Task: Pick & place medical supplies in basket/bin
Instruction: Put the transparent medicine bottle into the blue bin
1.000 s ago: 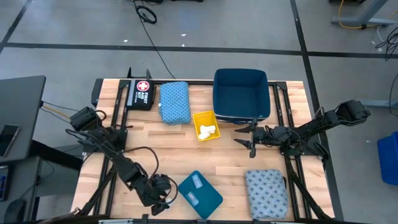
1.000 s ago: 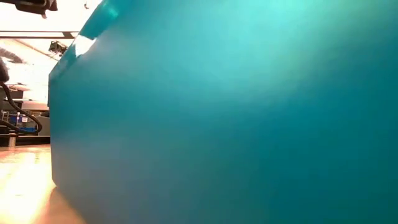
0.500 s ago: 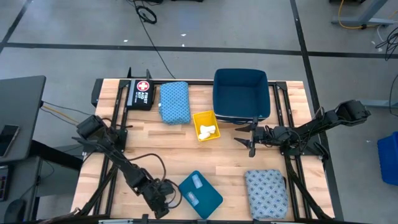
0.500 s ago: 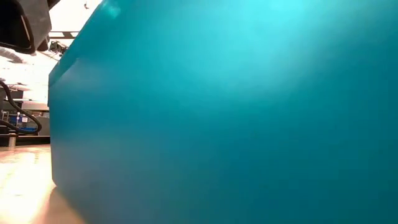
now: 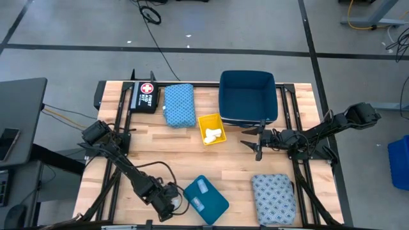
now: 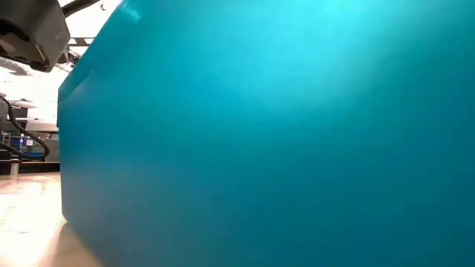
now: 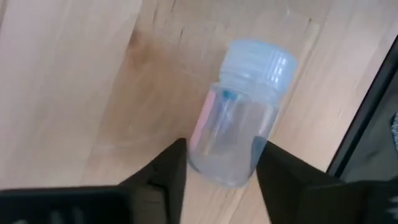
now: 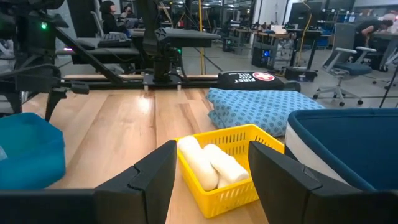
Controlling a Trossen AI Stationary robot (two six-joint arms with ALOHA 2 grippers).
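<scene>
A small clear vial (image 7: 239,118) with a pale ribbed cap lies on its side on the wood. My left gripper (image 7: 222,149) is open at the table's near edge (image 5: 170,203), left of the teal bin (image 5: 206,199), one finger on each side of the vial's bottom end. Two clear packets (image 5: 200,186) lie in the teal bin. The yellow basket (image 5: 212,129) holds white rolls (image 8: 208,163). The blue pad (image 5: 179,104) lies at the far side, the grey-blue pad (image 5: 275,198) near right. My right gripper (image 5: 250,140) waits open, right of the basket (image 8: 212,149). My left gripper comes at the vial from above, its fingers (image 7: 171,168) standing on either side of the vial's bottom end (image 7: 221,171) and across its length. The vial lies flat on the table. Whether the fingers touch it, I cannot tell.
A navy bin (image 5: 248,96) stands at the far side, right of the yellow basket. A black first-aid case (image 5: 145,96) lies at the far left, beside the blue pad. The teal bin's wall (image 6: 260,148) fills the low view. Black rails (image 5: 114,166) run along both table sides.
My left arm has come down and shifted a little toward the teal bin; in the low view its body has dropped into the upper left corner. My right arm has kept still.
</scene>
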